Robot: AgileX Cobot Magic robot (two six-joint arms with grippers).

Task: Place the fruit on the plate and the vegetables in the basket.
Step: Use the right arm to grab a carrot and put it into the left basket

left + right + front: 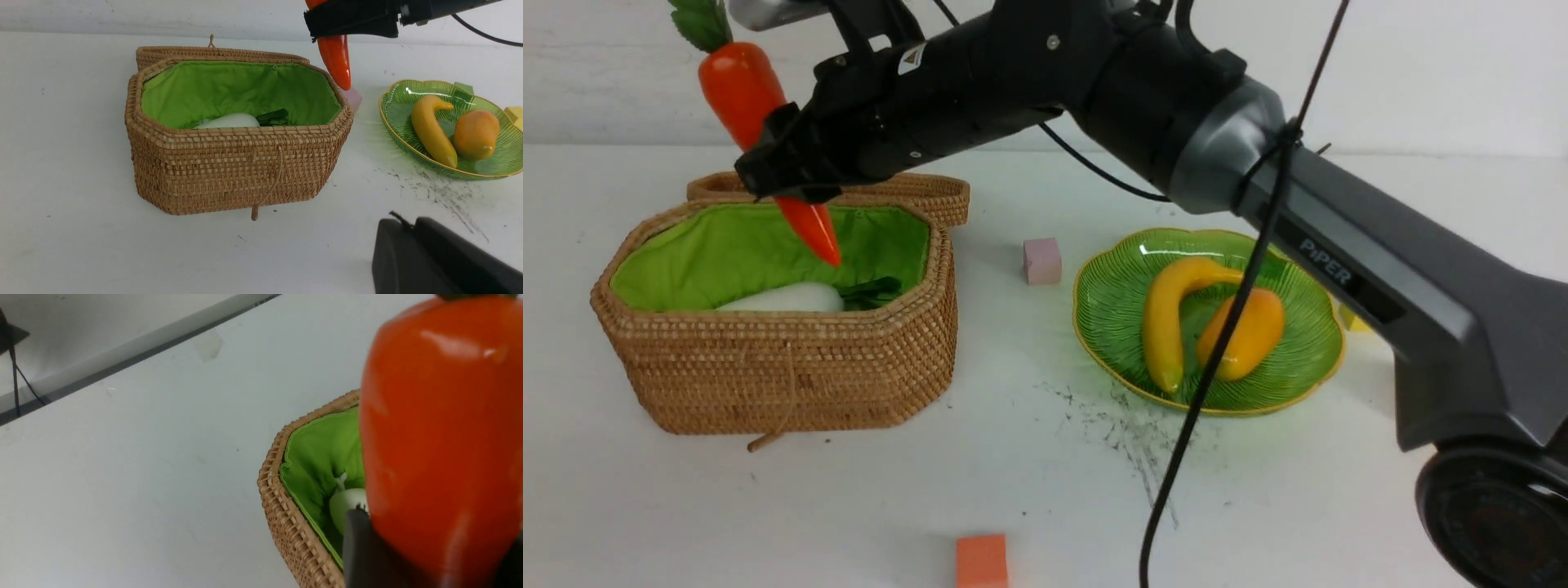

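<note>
A: Right gripper [786, 173]?
B: Clamped on the carrot [739, 86] at mid-body. Carrot was tilted, tip down, leaves up. It hung in the air over the right end of the basket [792, 367], not touching it.
A: Left gripper [412, 249]?
B: Clenched. Only its dark edge showed, high over the table [1013, 457].
A: Rest?
B: Radish [784, 298] lay inside the basket on the green lining. Banana [1164, 318] and mango [1245, 331] lay side by side on the plate [1111, 359]. Pink cube [1042, 260] sat between basket and plate, orange cube [981, 561] at the near edge.

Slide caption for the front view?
Right hand holds a carrot tip-down above the open basket; banana and mango on the plate.
</note>
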